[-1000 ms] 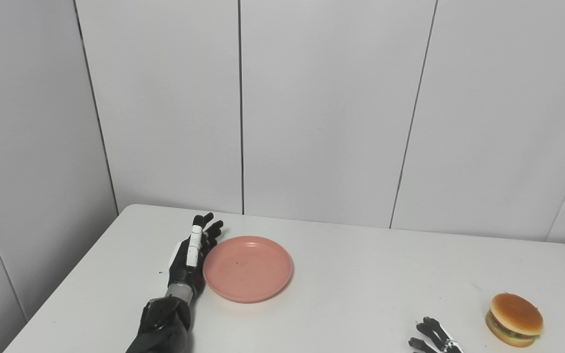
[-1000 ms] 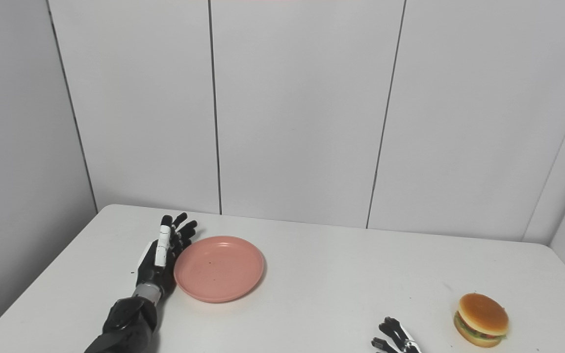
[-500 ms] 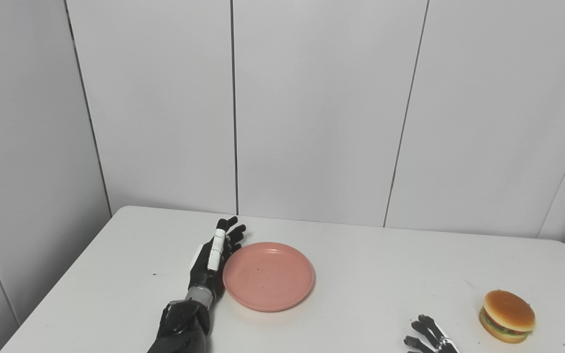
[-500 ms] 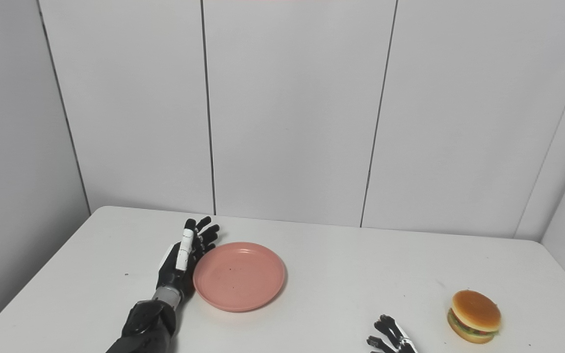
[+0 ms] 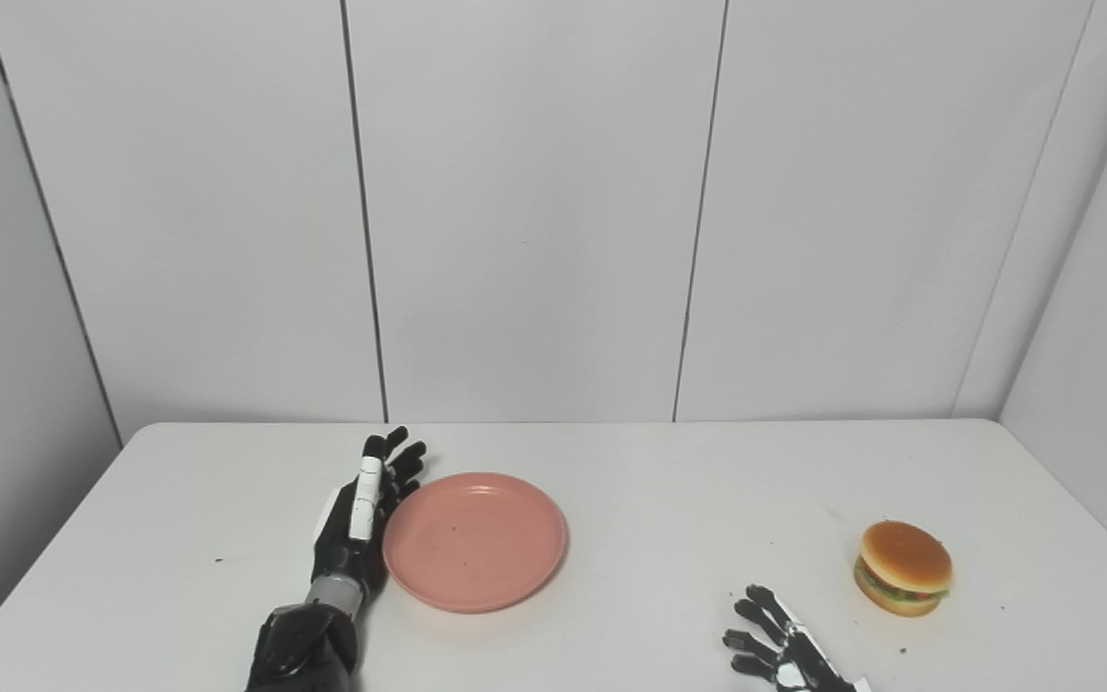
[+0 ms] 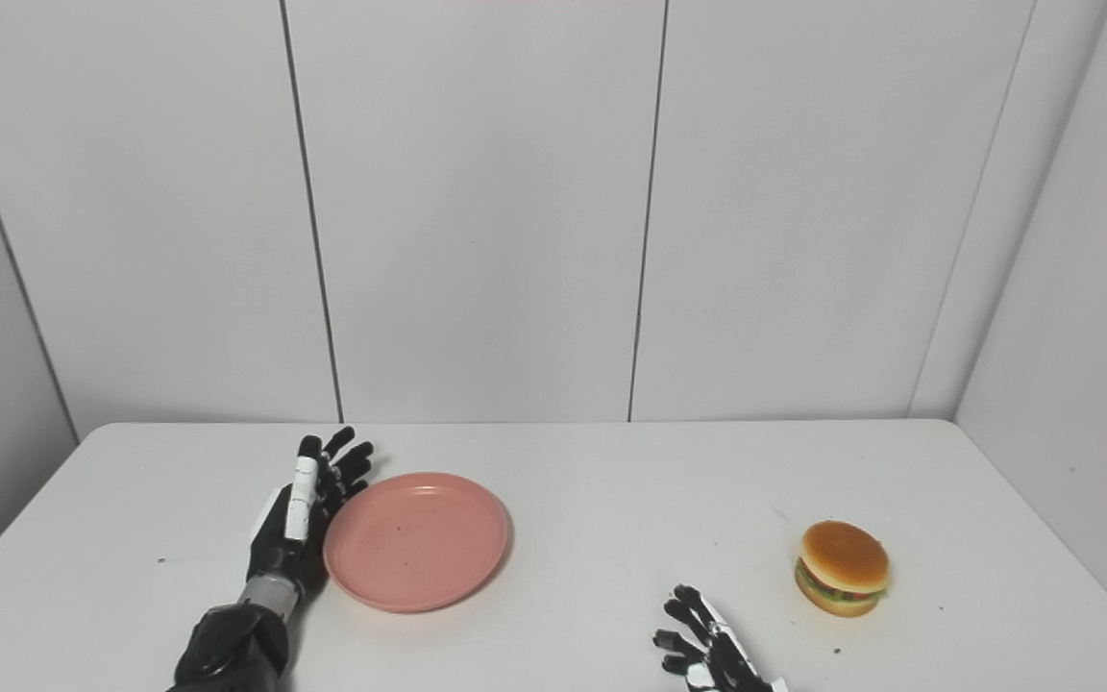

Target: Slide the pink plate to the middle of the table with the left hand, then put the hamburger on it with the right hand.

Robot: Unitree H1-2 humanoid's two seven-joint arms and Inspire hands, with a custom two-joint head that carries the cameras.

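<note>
The pink plate (image 5: 475, 539) lies flat on the white table (image 5: 650, 500), left of centre. My left hand (image 5: 358, 507) stands on edge, open, with its fingers stretched along the plate's left rim and touching it. A hamburger (image 5: 902, 567) sits on the table at the right, on its own. My right hand (image 5: 784, 646) lies open near the front edge, fingers spread, left of and nearer than the hamburger, apart from it. In the right eye view the same plate (image 6: 416, 539) and hamburger (image 6: 842, 567) appear.
White wall panels rise behind the table's far edge, and a side wall (image 5: 1092, 317) stands close to the table's right end. Nothing else stands on the table.
The camera has swung to the right, shifting the whole picture. My left hand has pushed the plate a little to the right along the table. More of my right hand shows.
</note>
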